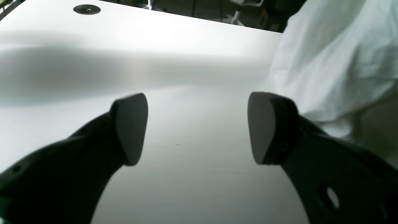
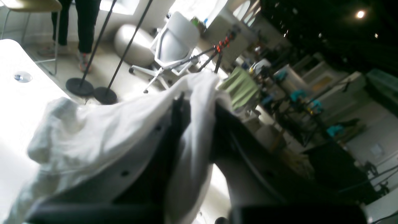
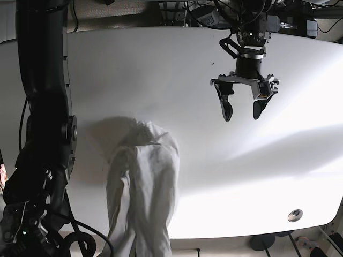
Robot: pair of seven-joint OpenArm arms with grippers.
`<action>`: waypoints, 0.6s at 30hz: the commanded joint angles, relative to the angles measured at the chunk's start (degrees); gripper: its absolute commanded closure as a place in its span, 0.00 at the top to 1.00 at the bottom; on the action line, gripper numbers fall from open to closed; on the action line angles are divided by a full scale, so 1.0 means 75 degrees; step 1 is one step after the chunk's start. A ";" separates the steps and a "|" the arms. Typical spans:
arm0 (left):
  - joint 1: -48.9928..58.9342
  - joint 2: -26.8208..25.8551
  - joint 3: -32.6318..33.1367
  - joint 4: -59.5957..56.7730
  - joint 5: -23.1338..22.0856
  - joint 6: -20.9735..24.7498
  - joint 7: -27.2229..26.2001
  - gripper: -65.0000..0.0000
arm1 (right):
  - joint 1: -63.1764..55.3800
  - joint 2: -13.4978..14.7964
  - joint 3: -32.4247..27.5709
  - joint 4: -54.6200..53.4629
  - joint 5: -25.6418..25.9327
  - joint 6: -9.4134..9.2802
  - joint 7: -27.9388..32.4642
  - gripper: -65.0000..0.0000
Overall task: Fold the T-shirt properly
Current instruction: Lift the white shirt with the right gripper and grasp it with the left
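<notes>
The white T-shirt (image 3: 143,182) hangs bunched in a long drooping bundle over the front left of the white table (image 3: 161,69), its upper end touching the tabletop. In the right wrist view my right gripper (image 2: 196,101) is shut on a fold of the shirt (image 2: 102,130), with cloth draped over both fingers. In the base view the right gripper itself is out of frame. My left gripper (image 3: 242,111) is open and empty, above bare table at the back right, well apart from the shirt. In the left wrist view its pads (image 1: 132,127) stand wide apart and the shirt (image 1: 329,62) shows at the right.
A round cable grommet (image 3: 292,215) sits near the table's front right corner and also shows in the left wrist view (image 1: 86,9). The right arm's dark column (image 3: 45,107) stands along the left side. Chairs, stands and people's legs are beyond the table edge.
</notes>
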 commanded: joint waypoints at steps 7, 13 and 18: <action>-0.0450 -0.0779 0.1945 -0.0403 0.0024 -0.0027 -0.0226 0.73 | 0.0393 -0.0127 0.0043 0.0096 -0.0026 -0.0058 0.0400 0.03; -0.1118 -0.0744 0.2484 -0.1587 0.0599 0.0008 -0.0249 0.73 | 0.0393 -0.0104 0.0066 0.0084 -0.0026 -0.0058 0.0412 0.03; -0.1915 -0.0228 0.2519 -0.2724 0.0622 0.0008 -0.0261 0.72 | 0.0365 -0.0115 0.0066 0.0084 -0.0026 -0.0058 0.0412 0.03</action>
